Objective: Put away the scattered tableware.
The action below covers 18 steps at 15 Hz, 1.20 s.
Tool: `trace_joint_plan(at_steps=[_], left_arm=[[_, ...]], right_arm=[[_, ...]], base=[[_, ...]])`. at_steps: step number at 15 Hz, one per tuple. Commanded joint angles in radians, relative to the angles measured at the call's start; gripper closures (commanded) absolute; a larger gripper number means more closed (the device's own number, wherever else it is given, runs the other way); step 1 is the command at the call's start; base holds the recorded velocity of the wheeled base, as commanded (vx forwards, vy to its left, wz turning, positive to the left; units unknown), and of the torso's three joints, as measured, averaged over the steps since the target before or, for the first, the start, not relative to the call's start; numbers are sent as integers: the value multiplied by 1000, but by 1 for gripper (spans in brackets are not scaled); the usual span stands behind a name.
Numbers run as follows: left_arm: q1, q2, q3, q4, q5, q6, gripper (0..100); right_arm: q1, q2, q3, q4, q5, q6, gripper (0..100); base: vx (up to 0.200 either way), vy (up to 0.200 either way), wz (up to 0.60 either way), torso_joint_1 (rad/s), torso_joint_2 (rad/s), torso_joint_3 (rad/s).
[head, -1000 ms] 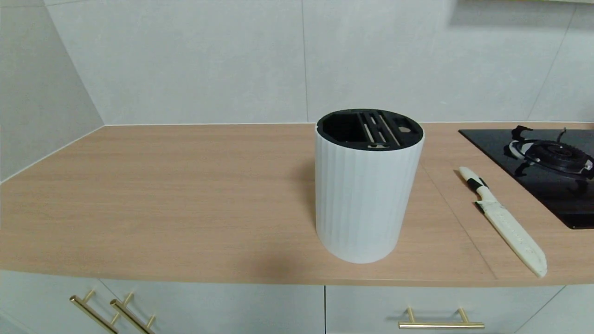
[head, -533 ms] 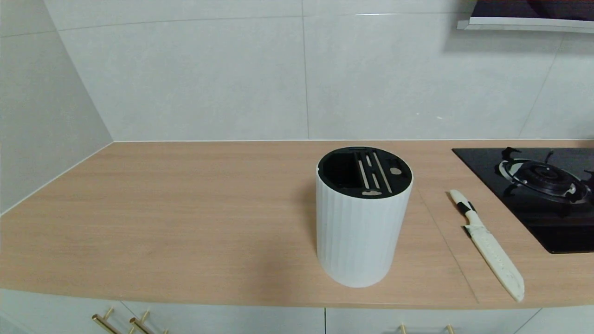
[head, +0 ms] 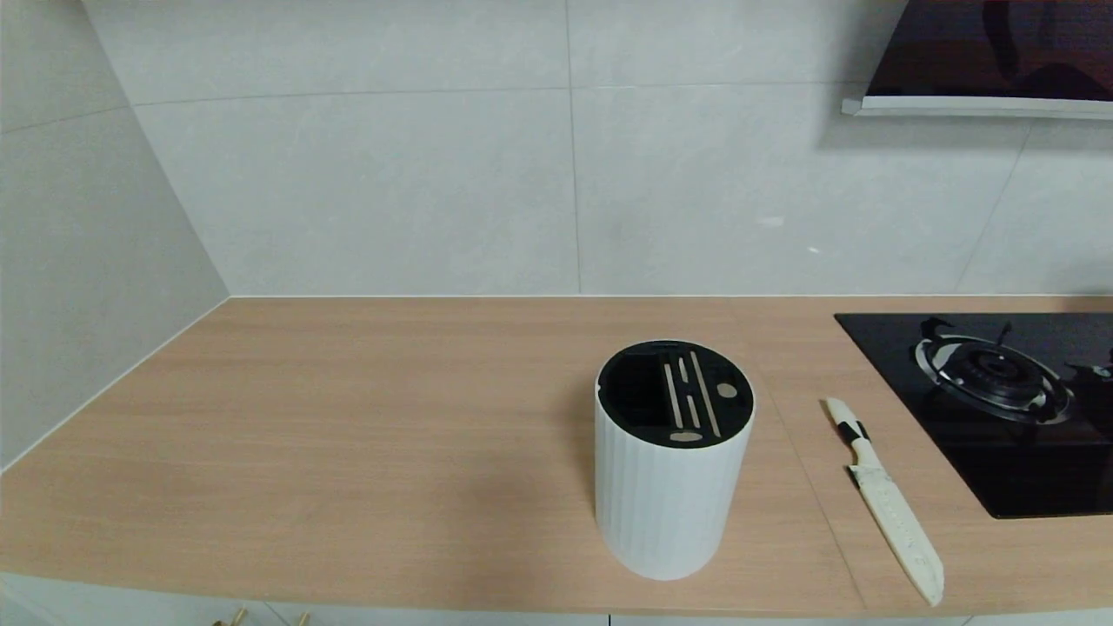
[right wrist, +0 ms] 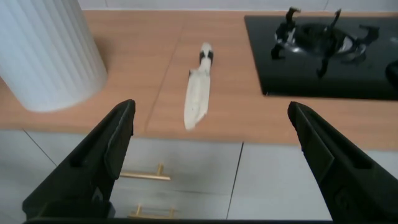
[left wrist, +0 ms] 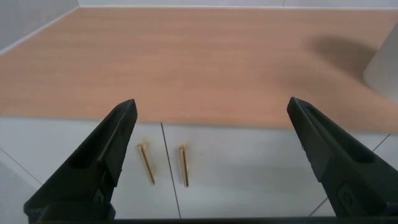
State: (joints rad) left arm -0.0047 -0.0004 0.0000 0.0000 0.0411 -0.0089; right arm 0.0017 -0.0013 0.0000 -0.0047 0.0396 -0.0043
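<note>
A white ribbed knife holder (head: 671, 461) with a black slotted top stands upright near the counter's front edge; its side also shows in the right wrist view (right wrist: 46, 53). To its right a cream-coloured knife (head: 883, 498) with a black band on the handle lies flat on the wooden counter (head: 365, 417), blade toward the front edge, also seen as the knife (right wrist: 199, 84). My left gripper (left wrist: 211, 149) is open in front of the counter edge, left of the holder. My right gripper (right wrist: 211, 152) is open before the counter edge, short of the knife.
A black gas hob (head: 991, 400) with a burner occupies the counter's right end, and a range hood (head: 991, 69) hangs above it. Tiled walls close the back and left. White cabinet doors with gold handles (left wrist: 165, 163) lie below the counter.
The head camera has risen and tilted, so the whole picture has shifted downward; the holder and knife keep their places on the counter.
</note>
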Motion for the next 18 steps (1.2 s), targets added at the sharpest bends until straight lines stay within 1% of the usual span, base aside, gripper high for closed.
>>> trace_joint_plan(at_steps=[1, 4, 9, 13, 14, 18], left_arm=[[0, 0, 0, 0, 0, 0, 0], [0, 0, 0, 0, 0, 0, 0], [0, 0, 0, 0, 0, 0, 0], [0, 0, 0, 0, 0, 0, 0], [0, 0, 0, 0, 0, 0, 0], [0, 0, 0, 0, 0, 0, 0]], right_arm=[[0, 1, 0, 0, 0, 0, 0], [0, 1, 0, -1, 0, 0, 0], [0, 1, 0, 0, 0, 0, 0], [0, 1, 0, -1, 0, 0, 0], [0, 1, 0, -1, 0, 0, 0], [0, 1, 0, -1, 0, 0, 0]], base=[[0, 0, 0, 281, -613, -315], [0, 0, 0, 248, -509, -268], [0, 0, 0, 174, -361, -192], [0, 0, 0, 9, -14, -9], [0, 0, -600, 2, -7, 2], [0, 0, 0, 0, 0, 0]])
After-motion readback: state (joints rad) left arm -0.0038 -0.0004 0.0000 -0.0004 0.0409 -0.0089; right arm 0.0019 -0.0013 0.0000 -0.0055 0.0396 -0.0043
